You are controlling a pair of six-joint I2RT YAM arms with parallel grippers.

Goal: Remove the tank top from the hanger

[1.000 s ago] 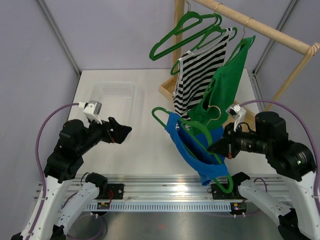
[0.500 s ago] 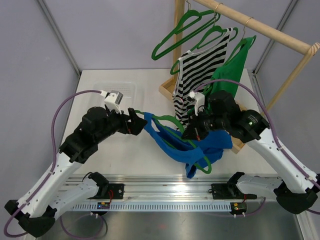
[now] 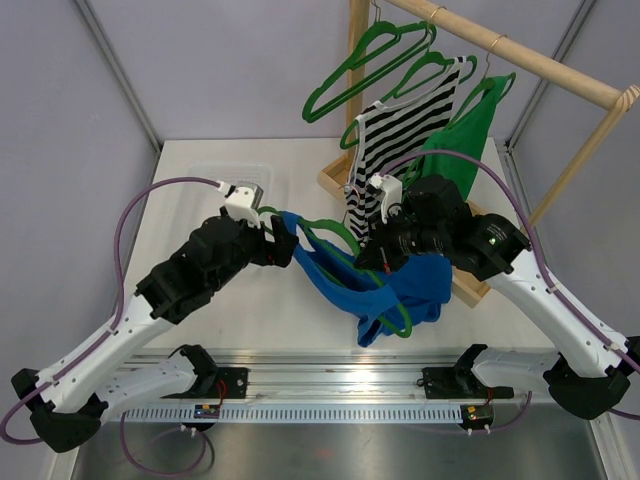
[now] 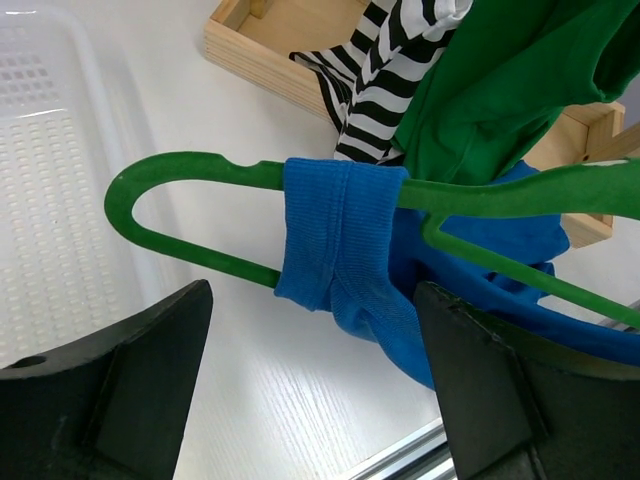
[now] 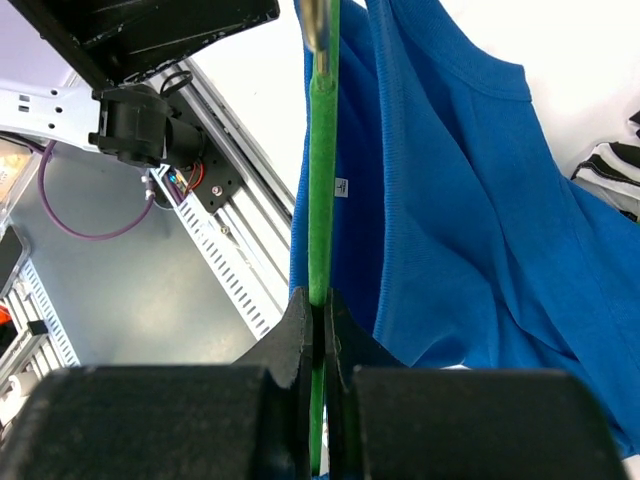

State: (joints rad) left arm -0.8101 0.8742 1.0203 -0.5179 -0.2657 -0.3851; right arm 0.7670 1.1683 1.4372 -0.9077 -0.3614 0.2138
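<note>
Since the previous frame, we observe the left gripper [image 3: 285, 240] advanced to the hanger [image 3: 330, 232] end above the worktop [image 3: 300, 165]. Left wrist: jaws wide, flanking the tank top [image 4: 335, 230] strap (looped over the hanger). Right wrist: right gripper [image 5: 315, 310] jaws clamp the hanger bar.

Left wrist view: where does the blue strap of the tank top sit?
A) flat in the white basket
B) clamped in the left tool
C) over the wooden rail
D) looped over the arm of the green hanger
D: the blue strap wraps around the green hanger, just ahead of the open left tool.
</note>
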